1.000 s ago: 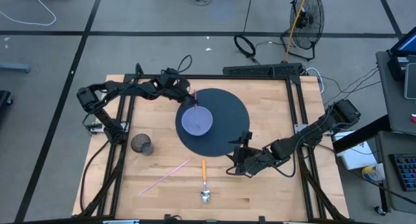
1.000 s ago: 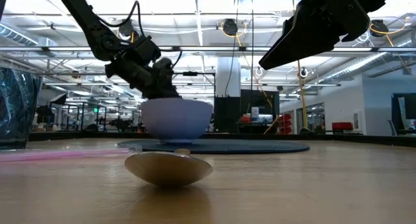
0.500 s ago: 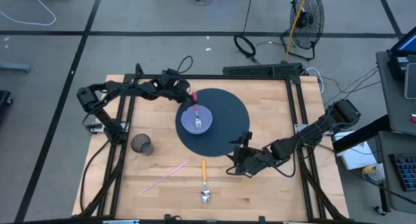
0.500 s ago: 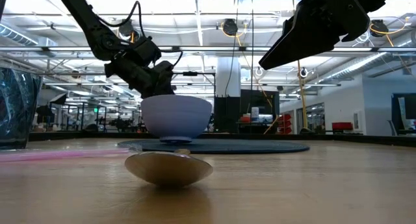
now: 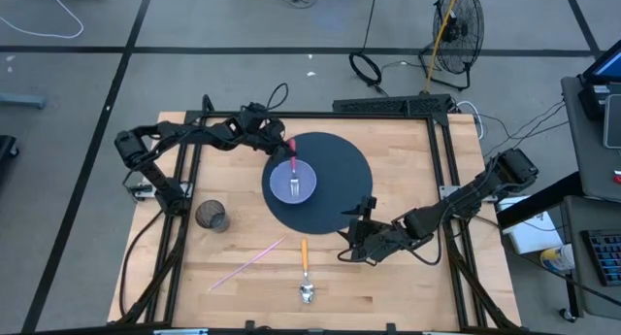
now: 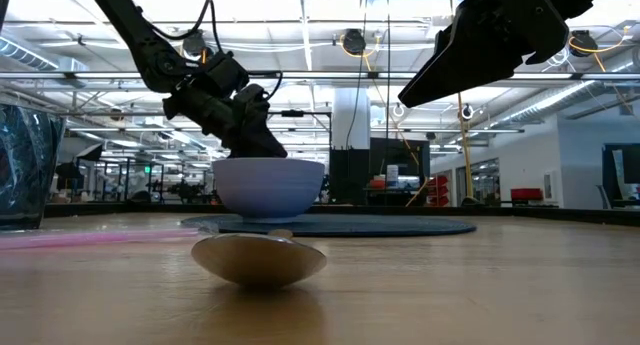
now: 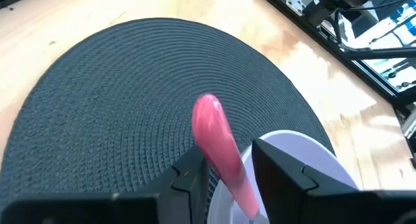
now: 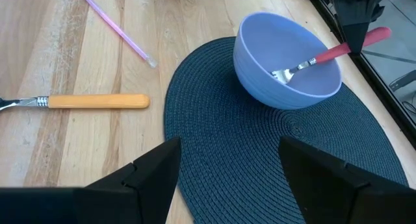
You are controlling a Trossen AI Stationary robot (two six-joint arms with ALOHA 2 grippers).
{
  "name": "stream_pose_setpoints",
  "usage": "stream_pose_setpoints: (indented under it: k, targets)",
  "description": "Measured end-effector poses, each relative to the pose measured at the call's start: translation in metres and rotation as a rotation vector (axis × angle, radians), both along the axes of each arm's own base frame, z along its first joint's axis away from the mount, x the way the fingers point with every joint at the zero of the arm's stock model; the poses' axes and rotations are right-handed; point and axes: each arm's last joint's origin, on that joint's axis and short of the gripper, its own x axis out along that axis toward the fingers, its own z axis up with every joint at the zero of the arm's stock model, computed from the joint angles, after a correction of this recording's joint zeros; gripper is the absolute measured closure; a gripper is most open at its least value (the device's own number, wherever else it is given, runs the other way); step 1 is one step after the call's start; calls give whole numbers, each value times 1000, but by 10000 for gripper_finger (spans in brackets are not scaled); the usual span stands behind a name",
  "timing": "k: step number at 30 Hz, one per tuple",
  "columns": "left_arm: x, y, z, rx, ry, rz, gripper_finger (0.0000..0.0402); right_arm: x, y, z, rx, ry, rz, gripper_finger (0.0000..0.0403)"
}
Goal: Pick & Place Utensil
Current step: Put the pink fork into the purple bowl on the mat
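A fork [image 5: 295,176] with a pink handle slants into the pale blue bowl [image 5: 281,184] on the round dark mat [image 5: 340,170]. Its tines [image 8: 282,74] lie inside the bowl. My left gripper [image 5: 284,147] is at the bowl's far rim, shut on the fork's handle. My right gripper [image 5: 351,240] hovers open by the mat's near right edge and touches nothing. An orange-handled spoon [image 5: 305,267] lies flat on the wood near the table's near edge. My left gripper pinches the fork's pink handle [image 7: 224,160] between its two fingers [image 7: 192,177], a little below the handle's free end [image 8: 379,34], which sticks out past them. It comes slanting down from the table's far left. The fork tilts down, tines in the bowl.
A pink straw [image 5: 247,262] lies on the wood left of the spoon. A dark cup [image 5: 212,216] stands near the table's left edge. In the low view the spoon's bowl [image 6: 260,260] is close in front. Bare wood shows right of the mat.
My left gripper has barely moved at the bowl's far rim, keeping the fork's tines inside the bowl. The right arm has kept still.
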Motion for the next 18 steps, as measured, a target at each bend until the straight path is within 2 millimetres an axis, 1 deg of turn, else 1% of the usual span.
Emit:
stream_pose_setpoints:
  k: [7,18]
  targets:
    - [0,0,0,-2,-1,-2,248,0,0,0,0,0,0,149]
    - [2,1,4,18,-35,6,183,0,0,0,1,0,1,149]
